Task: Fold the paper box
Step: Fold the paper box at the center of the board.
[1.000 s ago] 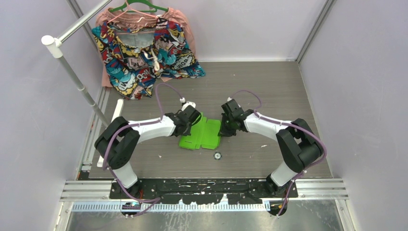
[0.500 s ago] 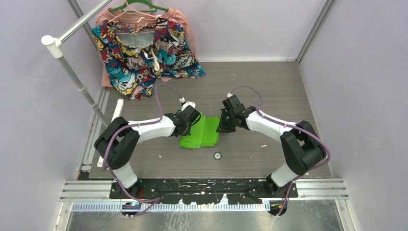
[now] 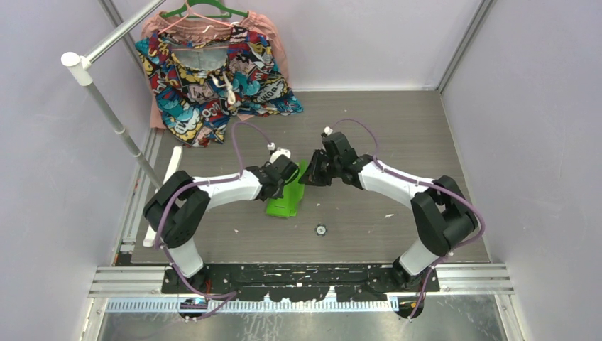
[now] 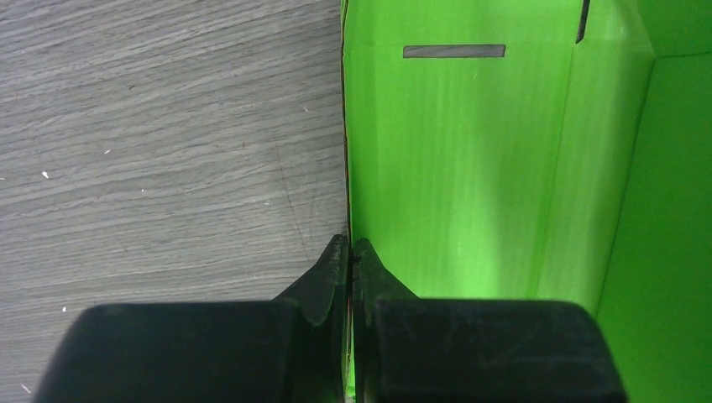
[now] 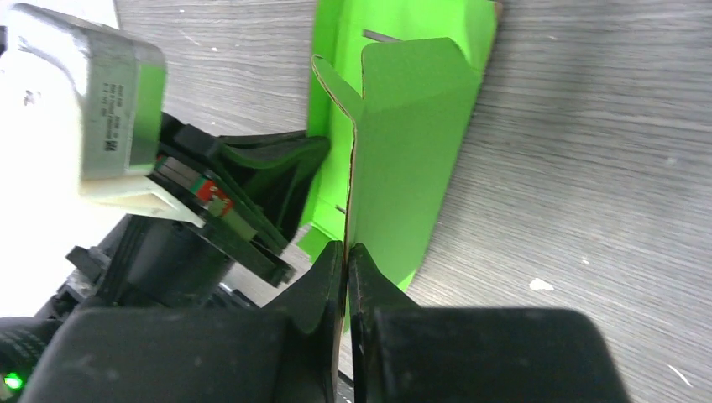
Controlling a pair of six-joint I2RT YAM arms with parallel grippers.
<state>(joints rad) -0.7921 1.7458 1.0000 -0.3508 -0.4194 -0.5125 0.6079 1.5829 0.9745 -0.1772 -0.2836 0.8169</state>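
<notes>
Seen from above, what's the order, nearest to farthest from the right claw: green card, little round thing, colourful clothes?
1. paper box, held in the right gripper.
2. small round disc, on the near side.
3. patterned garment, far left corner.

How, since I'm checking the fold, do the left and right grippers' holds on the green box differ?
The left gripper pinches the paper box at a plain straight edge with bare table beside it; the right gripper pinches a tabbed flap lifted off the table. From above, the right gripper sits farther back than the left. Both jaws are shut on the card.
</notes>
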